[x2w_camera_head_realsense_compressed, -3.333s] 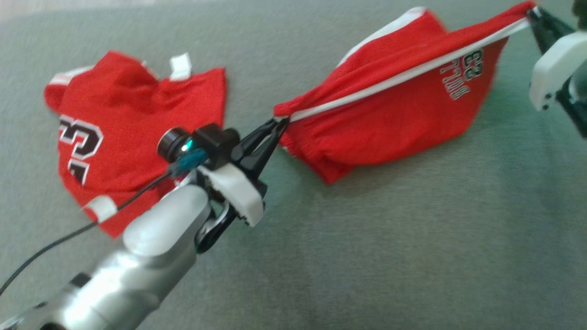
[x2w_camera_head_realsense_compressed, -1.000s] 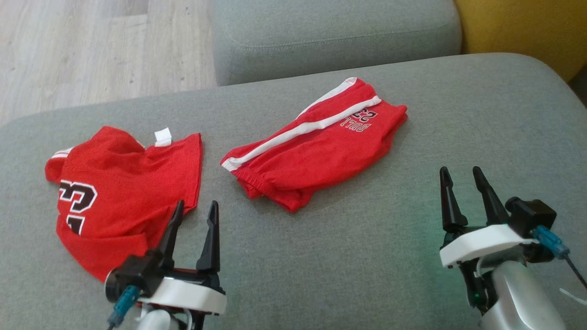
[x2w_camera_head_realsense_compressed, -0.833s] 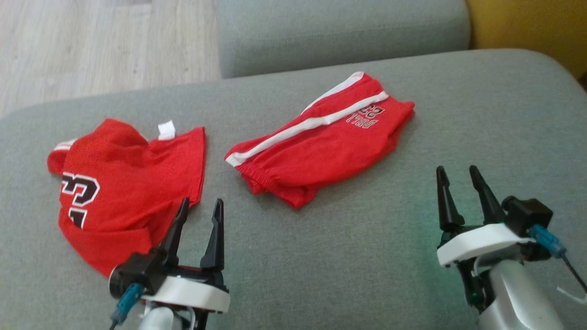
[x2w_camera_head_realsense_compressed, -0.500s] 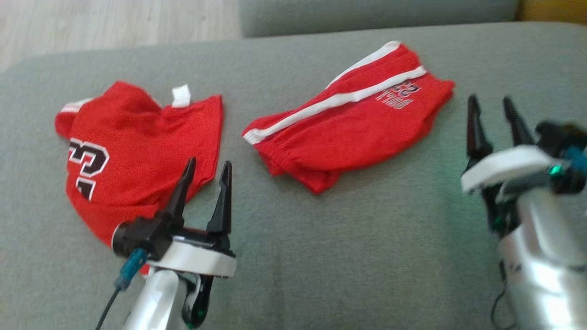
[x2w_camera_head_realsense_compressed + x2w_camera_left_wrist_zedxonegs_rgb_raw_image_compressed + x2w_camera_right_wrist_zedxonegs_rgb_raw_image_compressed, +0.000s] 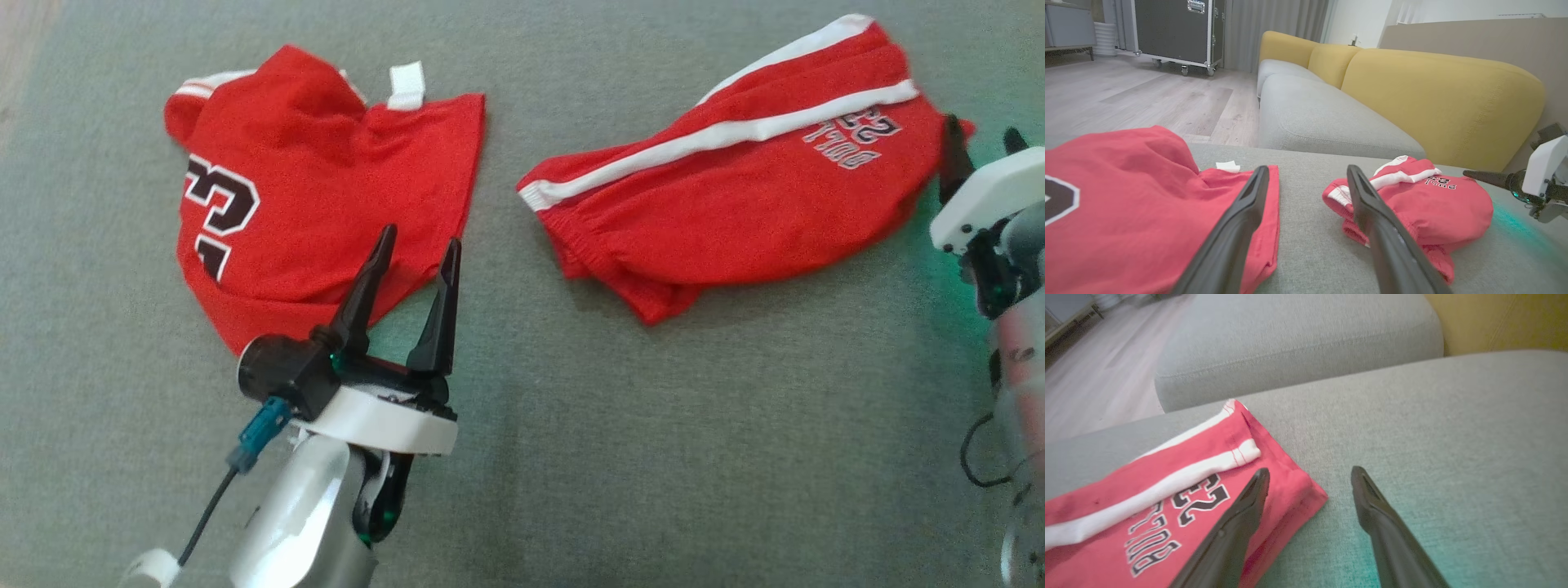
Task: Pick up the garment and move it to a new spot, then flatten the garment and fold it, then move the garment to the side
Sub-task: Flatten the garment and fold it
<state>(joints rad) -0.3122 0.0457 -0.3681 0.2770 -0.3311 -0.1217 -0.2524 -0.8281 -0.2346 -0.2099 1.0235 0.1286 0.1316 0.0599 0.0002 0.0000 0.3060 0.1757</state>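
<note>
The soft red knit shorts (image 5: 735,204), folded over on themselves with two white side stripes, a gathered elastic waistband at the end nearer the middle, and black-and-white lettering with a "23" near the far end, lie slightly askew on the grey woven-fabric seat cushion (image 5: 653,457) of a sofa, in the right half of the head view. They look rumpled and puffy rather than pressed flat, with the edges bulging in the left wrist view (image 5: 1425,204). The right hand (image 5: 981,129) sits at their lettered end, its two long dark tapered fingers spread and holding nothing. In the right wrist view (image 5: 1310,470) one finger lies over the corner of the red cloth (image 5: 1147,506) and the other over bare cushion; whether the finger touches the cloth I cannot tell. The left hand (image 5: 420,238) is likewise released and empty, its fingertips over the lower corner of a crumpled red mesh jersey (image 5: 326,212) with a large black-and-white number and a white tab, well apart from the shorts. Behind the cushion stand a rounded mustard-yellow upholstered backrest (image 5: 1433,102) and a pale wood-plank floor (image 5: 1147,94).
</note>
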